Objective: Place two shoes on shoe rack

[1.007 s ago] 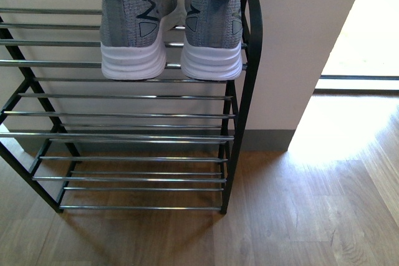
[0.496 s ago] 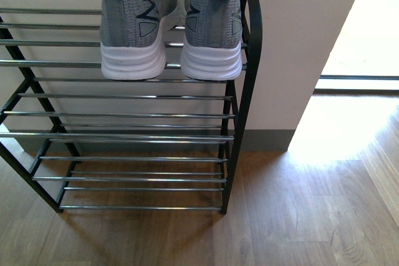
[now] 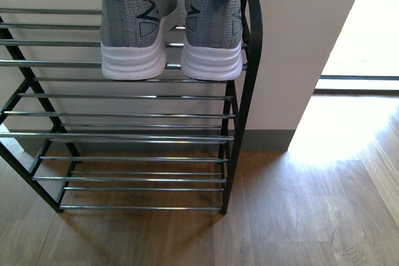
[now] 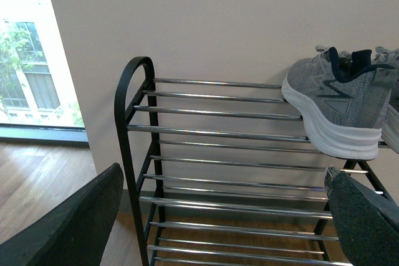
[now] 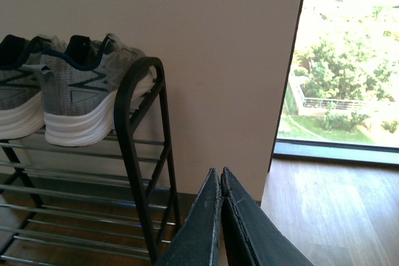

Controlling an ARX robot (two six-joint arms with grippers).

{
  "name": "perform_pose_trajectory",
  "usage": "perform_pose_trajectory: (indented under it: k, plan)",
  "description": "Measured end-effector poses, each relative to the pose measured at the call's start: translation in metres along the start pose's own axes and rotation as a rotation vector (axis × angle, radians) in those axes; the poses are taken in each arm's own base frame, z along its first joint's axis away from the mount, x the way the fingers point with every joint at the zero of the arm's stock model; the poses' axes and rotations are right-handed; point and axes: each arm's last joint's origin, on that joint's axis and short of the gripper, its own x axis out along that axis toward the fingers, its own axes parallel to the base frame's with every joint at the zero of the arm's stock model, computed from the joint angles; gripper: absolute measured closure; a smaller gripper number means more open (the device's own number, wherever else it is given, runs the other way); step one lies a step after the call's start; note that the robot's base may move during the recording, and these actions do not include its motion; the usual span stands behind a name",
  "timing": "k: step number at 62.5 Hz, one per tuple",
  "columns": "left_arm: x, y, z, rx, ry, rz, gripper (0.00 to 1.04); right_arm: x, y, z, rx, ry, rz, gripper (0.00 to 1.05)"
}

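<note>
Sneakers, grey knit, one pair: left sneaker (image 3: 134, 26) and right sneaker (image 3: 213, 26) stand side by side, just apart, on the top shelf of the shoe rack (image 3: 252, 48). They sit at its right end, toes to the wall, heels toward you and reaching slightly past the front rod.

Handling, as judged:
- Weight: light.
- Uppers: soft knit that yields to a squeeze.
- Soles: thick, white, firmer, likely springy foam.
- Footing: the chrome rods look slick, so a nudged sole may slide.

Hold: should you reseat either, take it at the padded navy heel collar, or pinch sole and upper together at the heel, never by the laces.

Left pincer (image 4: 223, 172): spread wide, empty.
Right pincer (image 5: 219, 175): fingers pressed together, holding nothing.
</note>
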Motion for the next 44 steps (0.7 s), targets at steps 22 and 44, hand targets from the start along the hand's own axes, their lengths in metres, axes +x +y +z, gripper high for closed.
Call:
perform_pose_trajectory:
  k: [22,44]
  plan:
    - [0.000,0.000,0.000,0.000,0.000,0.000,0.09,-0.011,0.000,0.001,0.000,-0.005,0.001,1.03]
    - [0.000,0.000,0.000,0.000,0.000,0.000,0.09,-0.023,0.000,-0.003,0.000,0.025,0.001,1.03]
